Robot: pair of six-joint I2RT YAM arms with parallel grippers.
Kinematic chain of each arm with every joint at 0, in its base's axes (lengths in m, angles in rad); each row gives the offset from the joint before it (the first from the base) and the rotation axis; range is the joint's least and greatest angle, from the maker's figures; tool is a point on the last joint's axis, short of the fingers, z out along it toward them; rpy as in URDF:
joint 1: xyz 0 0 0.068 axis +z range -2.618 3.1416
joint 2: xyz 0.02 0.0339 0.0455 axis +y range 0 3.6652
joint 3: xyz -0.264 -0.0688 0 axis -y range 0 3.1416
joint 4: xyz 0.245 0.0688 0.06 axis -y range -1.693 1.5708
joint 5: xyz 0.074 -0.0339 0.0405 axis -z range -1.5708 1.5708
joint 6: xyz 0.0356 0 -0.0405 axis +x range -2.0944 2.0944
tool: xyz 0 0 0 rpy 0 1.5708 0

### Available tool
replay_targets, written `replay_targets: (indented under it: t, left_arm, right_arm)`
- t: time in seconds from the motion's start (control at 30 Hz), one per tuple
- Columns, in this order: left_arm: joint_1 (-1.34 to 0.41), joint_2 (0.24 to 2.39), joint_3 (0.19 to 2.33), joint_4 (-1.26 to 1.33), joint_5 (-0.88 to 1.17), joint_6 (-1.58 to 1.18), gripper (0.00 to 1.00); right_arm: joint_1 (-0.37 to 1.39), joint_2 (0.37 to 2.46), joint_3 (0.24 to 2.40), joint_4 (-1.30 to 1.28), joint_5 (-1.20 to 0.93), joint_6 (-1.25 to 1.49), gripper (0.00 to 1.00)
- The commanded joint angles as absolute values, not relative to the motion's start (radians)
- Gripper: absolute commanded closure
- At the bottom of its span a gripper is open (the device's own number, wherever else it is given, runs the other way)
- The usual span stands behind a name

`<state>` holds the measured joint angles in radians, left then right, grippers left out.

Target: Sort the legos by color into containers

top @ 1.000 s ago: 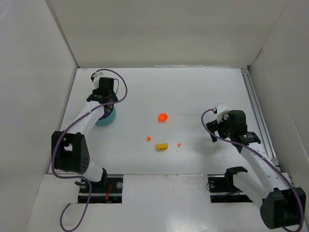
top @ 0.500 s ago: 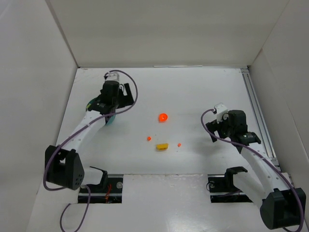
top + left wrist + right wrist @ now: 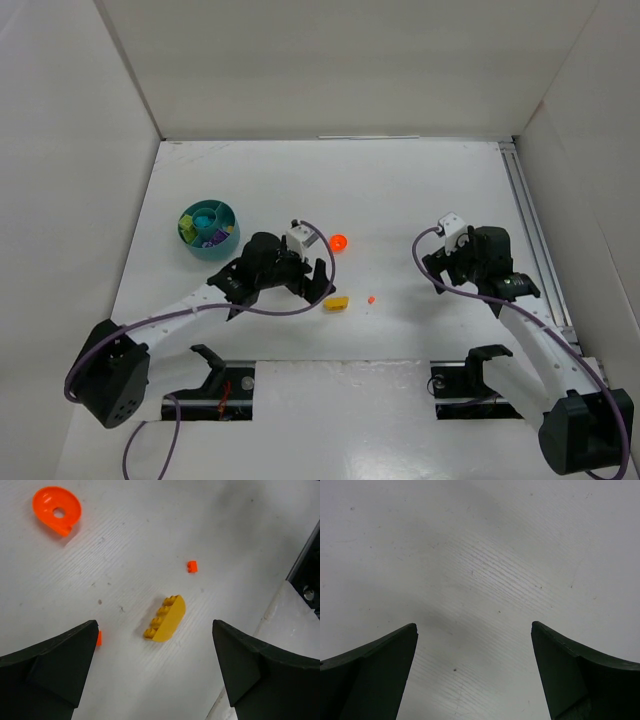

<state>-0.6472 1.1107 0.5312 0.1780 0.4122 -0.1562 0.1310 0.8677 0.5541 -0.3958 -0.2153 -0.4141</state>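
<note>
Yellow block (image 3: 166,618), near table (image 3: 225,540) front edge: tiny, light, hard, slippery. Pinch long sides. Left gripper (image 3: 154,630), right gripper (image 3: 474,627): wide open, empty.

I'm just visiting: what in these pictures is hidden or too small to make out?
Top view: the pieces inside the round teal plastic dish are too small to count or name.
Left wrist view: a tiny orange piece is half hidden behind a black finger.
Right wrist view: only white table surface shows between its fingers; dish and pieces lie outside the frame.
</note>
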Motion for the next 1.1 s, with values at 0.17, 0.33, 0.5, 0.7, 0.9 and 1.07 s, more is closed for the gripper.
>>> replay_targets:
  t: [0.17, 0.33, 0.5, 0.7, 0.9, 1.07]
  left_arm:
    - [-0.758, 1.271, 0.583, 0.316, 0.384, -0.141, 0.04]
    - [-0.814, 1.347, 0.624, 0.285, 0.315, -0.13, 0.12]
    - [-0.879, 1.356, 0.624, 0.275, 0.262, -0.144, 0.14]
    - [-0.931, 1.442, 0.681, 0.184, 0.082, -0.156, 0.22]
    - [-1.002, 1.486, 0.736, 0.124, -0.026, -0.156, 0.34]
    - [-1.054, 1.538, 0.782, 0.081, -0.115, -0.155, 0.5]
  right_arm:
    - [0.124, 0.833, 0.538, -0.336, -0.267, -0.428, 0.0]
    - [0.124, 0.824, 0.538, -0.336, -0.276, -0.428, 0.0]
    - [0.124, 0.824, 0.538, -0.336, -0.276, -0.437, 0.0]
    - [0.124, 0.842, 0.538, -0.336, -0.285, -0.437, 0.0]
    - [0.124, 0.842, 0.538, -0.336, -0.295, -0.437, 0.0]
    - [0.124, 0.842, 0.538, -0.336, -0.295, -0.437, 0.0]
